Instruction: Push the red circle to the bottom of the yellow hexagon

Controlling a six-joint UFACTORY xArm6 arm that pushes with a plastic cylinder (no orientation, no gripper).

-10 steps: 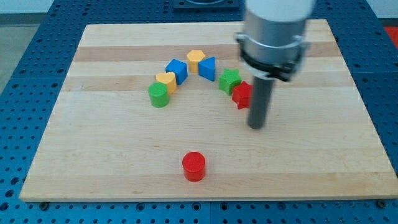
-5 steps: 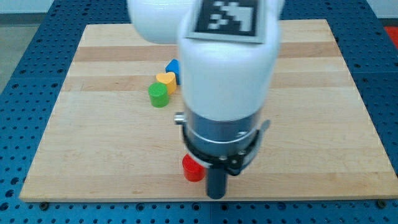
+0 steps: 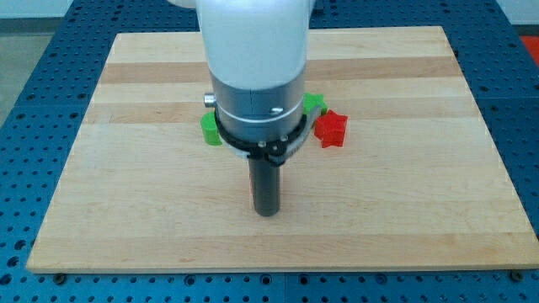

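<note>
My tip (image 3: pixel 267 212) rests on the wooden board (image 3: pixel 421 194), below the middle of the view. The red circle is almost wholly hidden behind the rod; only a thin red sliver (image 3: pixel 251 183) shows at the rod's left edge, just above the tip. The yellow hexagon is hidden behind the arm's body. A red star-shaped block (image 3: pixel 331 129) lies to the view's right of the arm, above and to the right of the tip.
A green block (image 3: pixel 208 130) peeks out at the arm's left side and another green block (image 3: pixel 314 103) at its right side, above the red star. The blue and other yellow blocks are hidden by the arm.
The arm swung from the right down to the bottom edge, then up and left. The red circle, in plain view at the bottom before, is now hidden behind the rod.
</note>
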